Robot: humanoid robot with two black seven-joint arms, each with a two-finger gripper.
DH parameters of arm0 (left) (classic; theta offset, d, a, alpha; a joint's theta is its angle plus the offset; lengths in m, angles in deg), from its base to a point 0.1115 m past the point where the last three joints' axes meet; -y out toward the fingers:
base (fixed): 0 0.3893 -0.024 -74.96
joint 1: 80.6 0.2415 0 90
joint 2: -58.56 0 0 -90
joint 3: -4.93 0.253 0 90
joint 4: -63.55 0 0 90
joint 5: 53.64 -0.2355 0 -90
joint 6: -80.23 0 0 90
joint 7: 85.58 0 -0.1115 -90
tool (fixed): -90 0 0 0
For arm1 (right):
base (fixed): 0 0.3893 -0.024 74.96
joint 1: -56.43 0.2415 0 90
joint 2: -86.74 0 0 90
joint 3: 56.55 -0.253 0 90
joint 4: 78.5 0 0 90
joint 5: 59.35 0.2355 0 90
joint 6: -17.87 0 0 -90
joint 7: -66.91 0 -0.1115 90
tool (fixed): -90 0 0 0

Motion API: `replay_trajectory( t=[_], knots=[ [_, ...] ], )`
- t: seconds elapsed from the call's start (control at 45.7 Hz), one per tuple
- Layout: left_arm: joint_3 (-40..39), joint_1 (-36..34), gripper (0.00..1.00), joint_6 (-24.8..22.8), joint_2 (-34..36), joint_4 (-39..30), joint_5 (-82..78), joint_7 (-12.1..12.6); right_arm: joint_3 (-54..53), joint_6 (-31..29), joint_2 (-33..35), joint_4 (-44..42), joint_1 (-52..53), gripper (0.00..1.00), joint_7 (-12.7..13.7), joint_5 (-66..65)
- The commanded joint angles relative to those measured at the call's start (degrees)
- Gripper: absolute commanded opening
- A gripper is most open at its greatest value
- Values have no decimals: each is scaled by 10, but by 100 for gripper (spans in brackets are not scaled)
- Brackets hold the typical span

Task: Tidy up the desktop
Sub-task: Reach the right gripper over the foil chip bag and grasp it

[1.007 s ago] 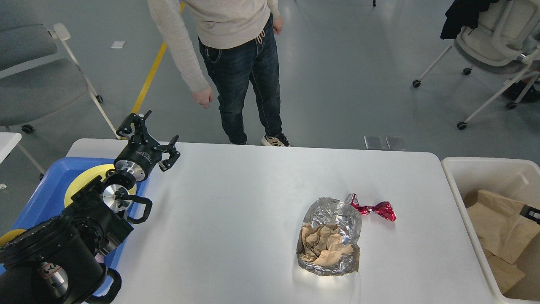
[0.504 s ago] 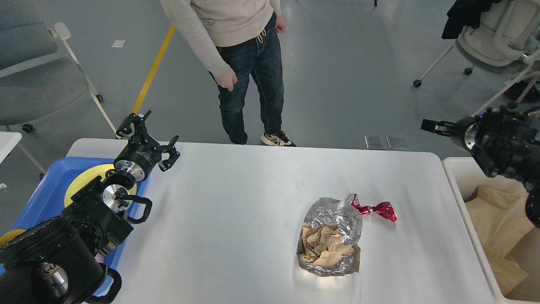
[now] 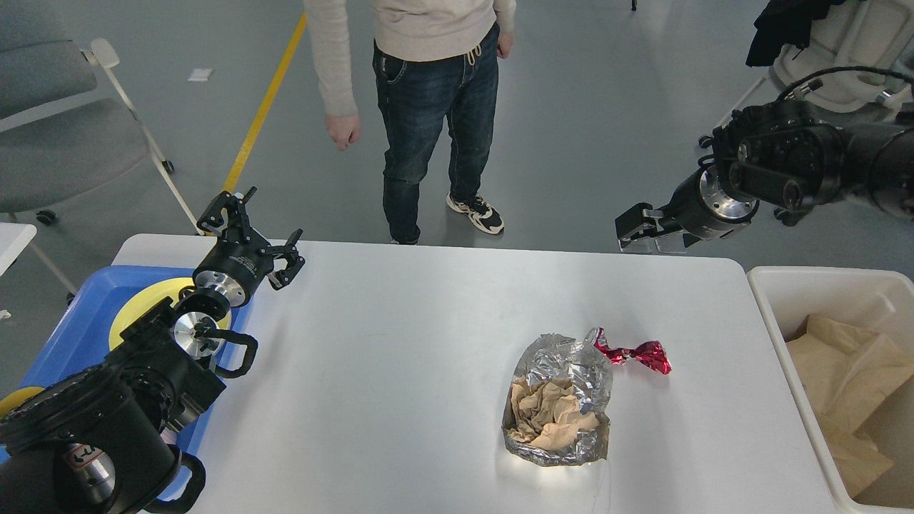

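Observation:
The white desktop (image 3: pixel 400 343) fills the middle of the head view. On its right half lies a crumpled silver foil bag (image 3: pixel 564 389) with brown paper inside, and a red foil wrapper (image 3: pixel 635 354) touches its upper right. My left gripper (image 3: pixel 253 232) is open and empty above the table's far left corner. My right gripper (image 3: pixel 632 232) hangs over the table's far right edge, apart from the foil bag; its fingers cannot be told apart.
A blue tray (image 3: pixel 64 335) holding a yellow plate (image 3: pixel 143 300) sits at the left edge. A cream-white bin (image 3: pixel 800 285) with brown paper stands at the right. A person (image 3: pixel 421 107) stands beyond the far edge. Chairs stand at both far sides.
My right arm has come up out of the bin and swung left over the table's far right edge. The person has shifted to the right. The left arm has not moved.

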Motion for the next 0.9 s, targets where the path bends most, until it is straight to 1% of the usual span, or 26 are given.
replay_trajectory(
  t=[0.0,0.219,0.372,0.591,0.701,0.788,0.876],
  knots=[
    [0,0,96,0,0,0,0,0,-1,-165,5,7,60,100,0,0],
    [0,0,96,0,0,0,0,0,-15,-165,33,45,153,100,0,1],
    [0,0,96,0,0,0,0,0,-16,-165,33,45,147,100,3,0],
    [0,0,96,0,0,1,0,0,-23,-165,16,48,29,100,5,0],
    [0,0,96,0,0,0,0,0,-55,-146,12,47,-35,100,5,1],
    [0,0,96,0,0,0,0,0,-74,-115,11,45,-76,100,5,0],
    [0,0,96,0,0,0,0,0,-77,-59,9,42,-127,100,6,-4]
  ],
)
